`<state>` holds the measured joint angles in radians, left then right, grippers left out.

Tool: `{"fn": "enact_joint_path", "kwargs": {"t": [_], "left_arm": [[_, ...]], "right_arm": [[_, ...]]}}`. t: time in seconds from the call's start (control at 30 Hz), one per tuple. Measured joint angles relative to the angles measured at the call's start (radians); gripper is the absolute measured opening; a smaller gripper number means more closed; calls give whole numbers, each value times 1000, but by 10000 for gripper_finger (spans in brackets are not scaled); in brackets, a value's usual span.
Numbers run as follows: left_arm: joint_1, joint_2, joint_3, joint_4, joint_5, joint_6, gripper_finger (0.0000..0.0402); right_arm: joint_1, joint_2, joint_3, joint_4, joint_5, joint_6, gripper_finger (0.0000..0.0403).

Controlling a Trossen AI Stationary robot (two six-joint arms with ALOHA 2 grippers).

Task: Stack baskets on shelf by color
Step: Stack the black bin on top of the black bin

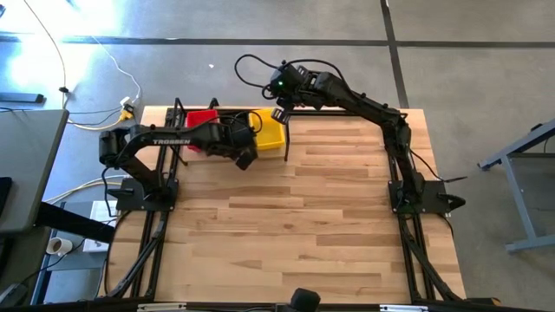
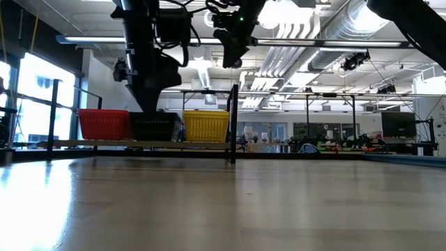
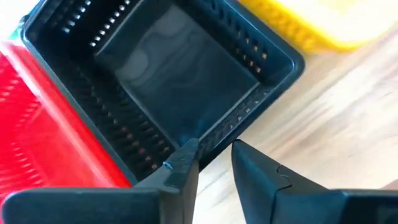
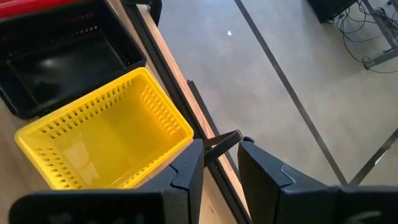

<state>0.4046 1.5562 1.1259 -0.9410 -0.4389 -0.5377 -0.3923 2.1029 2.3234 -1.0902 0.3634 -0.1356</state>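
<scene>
Three baskets stand side by side on the shelf at the table's far left: red, black and yellow, each resting on its base. My left gripper is down at the black basket, at the middle of its near wall. My right gripper hangs open high above the shelf's right end, beside the yellow basket, with nothing between its fingers. My left gripper has the black basket's near wall, about midway between its corners, between its two fingers. One finger is inside the basket and the other outside. The fingers come from above, slanting toward the far edge. The basket stands upright on the shelf.
The shelf's black posts rise at its ends, one right beside the yellow basket. The broad wooden tabletop stretches from the shelf to the near edge. Cables lie on the floor past the table's far left corner.
</scene>
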Motion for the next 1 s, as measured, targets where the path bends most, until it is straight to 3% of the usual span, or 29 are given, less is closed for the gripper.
{"fn": "enact_joint_path", "kwargs": {"t": [0.5, 1.0], "left_arm": [[8, 0, 0, -41, 18, 115, 65], [7, 0, 0, -40, 42, 516, 64]], "right_arm": [[0, 0, 0, -4, 0, -3, 87], [0, 1, 0, -3, 0, -3, 87]]}}
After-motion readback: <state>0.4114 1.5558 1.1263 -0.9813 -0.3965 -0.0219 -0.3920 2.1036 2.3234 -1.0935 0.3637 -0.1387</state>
